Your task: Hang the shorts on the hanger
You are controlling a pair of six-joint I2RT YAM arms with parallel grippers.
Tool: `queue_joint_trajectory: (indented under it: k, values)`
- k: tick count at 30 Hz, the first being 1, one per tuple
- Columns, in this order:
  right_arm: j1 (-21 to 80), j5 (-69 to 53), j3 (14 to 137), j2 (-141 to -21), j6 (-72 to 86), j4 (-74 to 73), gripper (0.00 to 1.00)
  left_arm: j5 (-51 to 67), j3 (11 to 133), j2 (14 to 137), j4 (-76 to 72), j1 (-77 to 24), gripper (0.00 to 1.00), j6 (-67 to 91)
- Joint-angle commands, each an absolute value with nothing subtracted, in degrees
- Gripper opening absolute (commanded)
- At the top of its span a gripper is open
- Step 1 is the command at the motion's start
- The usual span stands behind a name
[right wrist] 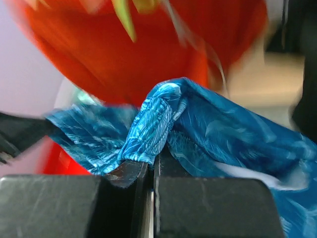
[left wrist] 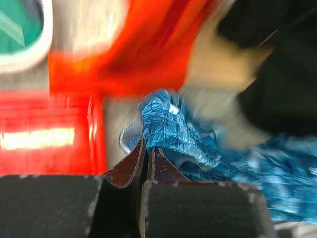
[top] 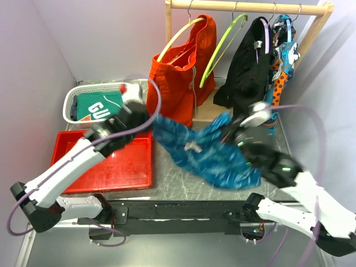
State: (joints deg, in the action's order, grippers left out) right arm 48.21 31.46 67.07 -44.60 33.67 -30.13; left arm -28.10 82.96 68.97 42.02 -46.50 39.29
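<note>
**Grip.** Both pairs of jaws are being pressed fully closed on cloth. The left gripper (left wrist: 147,151) is pinching one end of what appears to be the waist edge of the shorts (top: 208,153). The right gripper (right wrist: 151,161) is pinching the other end.

**Step in hand, as judged.** The shorts are being swung out between the two arms, to be laid flat on the table.

**Recommendations.**
- Both pinches are to be held firm, since only a narrow fold is being clamped at each tip.
- The span is to be drawn level and taut so that the cloth is coming down flat on the table.
- The cloth is to be lowered until its sagging part is lying on the table (top: 172,178).
- The swing is to be made clear of the orange shorts (top: 181,72) and the black garment (top: 247,61), without snagging either.
- Contact is to be avoided, as the hanger is hanging loose from the rail (top: 245,5) and is likely to swing.

**Position of the shorts.**
- A bunched fold is standing just above the fingertips in each wrist view.
- The drawstring is lying roughly midway between the grippers.
- The body is drooping below the right gripper; whether it is touching the table cannot be told.
- The garment is being held in front of and below the hanger, well apart from it.
</note>
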Motion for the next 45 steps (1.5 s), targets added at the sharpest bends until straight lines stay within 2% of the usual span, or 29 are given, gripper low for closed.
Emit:
queue_joint_trajectory:
  k: [1, 3, 6, 9, 10, 12, 13, 16, 19, 22, 28, 36, 40, 44, 45]
  values:
    - [47.9, 25.4, 48.8, -40.7, 44.6, -28.5, 0.0, -16.2, 68.1, 63.1, 35.7, -44.5, 0.01, 46.4]
    - [47.9, 22.2, 42.7, -39.8, 49.2, -26.7, 0.0, -14.8, 60.3, 62.5, 33.8, -44.4, 0.01, 47.6]
    - [47.9, 18.0, 32.7, -38.4, 52.3, -24.2, 0.19, -12.4, 53.0, 62.4, 31.7, -44.4, 0.01, 49.5]
    - [47.9, 17.1, 30.8, -38.1, 51.3, -24.8, 0.31, -10.7, 49.5, 62.5, 29.6, -44.4, 0.01, 50.4]
    - [47.8, 17.1, 32.2, -38.1, 50.4, -25.2, 0.42, -10.5, 49.3, 62.9, 29.4, -44.3, 0.01, 50.3]
    - [47.9, 17.7, 35.0, -38.3, 47.1, -27.0, 0.55, -10.3, 49.8, 63.5, 29.6, -44.3, 0.01, 50.2]
    - [47.9, 18.0, 38.3, -38.8, 45.9, -27.5, 0.68, -10.1, 50.3, 64.1, 30.1, -44.3, 0.01, 49.8]
    - [47.9, 19.8, 47.2, -41.7, 41.8, -29.7, 0.8, -10.1, 52.3, 65.0, 30.8, -44.3, 0.01, 49.7]
    - [47.7, 24.6, 57.6, -46.3, 38.1, -30.0, 0.85, -9.9, 52.7, 65.8, 30.6, -44.4, 0.01, 49.8]
    - [45.3, 30.1, 70.8, -53.5, 33.4, -29.9, 0.89, -9.5, 53.4, 66.5, 30.8, -44.3, 0.01, 49.8]
    - [35.7, 29.4, 96.0, -70.9, 28.3, -29.4, 0.93, -9.1, 55.5, 67.4, 31.6, -44.4, 0.01, 48.3]
    - [30.5, 30.0, 121.7, -92.0, 27.8, -34.9, 0.96, -8.7, 57.0, 67.5, 31.8, -44.4, 0.01, 46.8]
    - [30.1, 32.8, 126.7, -96.8, 27.5, -38.9, 0.95, -9.5, 57.2, 67.0, 32.0, -44.4, 0.01, 46.3]
    - [30.0, 34.4, 120.4, -93.9, 26.6, -37.0, 0.88, -9.8, 56.8, 66.4, 31.7, -44.4, 0.01, 46.1]
    - [30.1, 34.8, 118.2, -92.6, 26.5, -36.9, 0.83, -9.9, 56.8, 66.1, 31.7, -44.3, 0.01, 46.0]
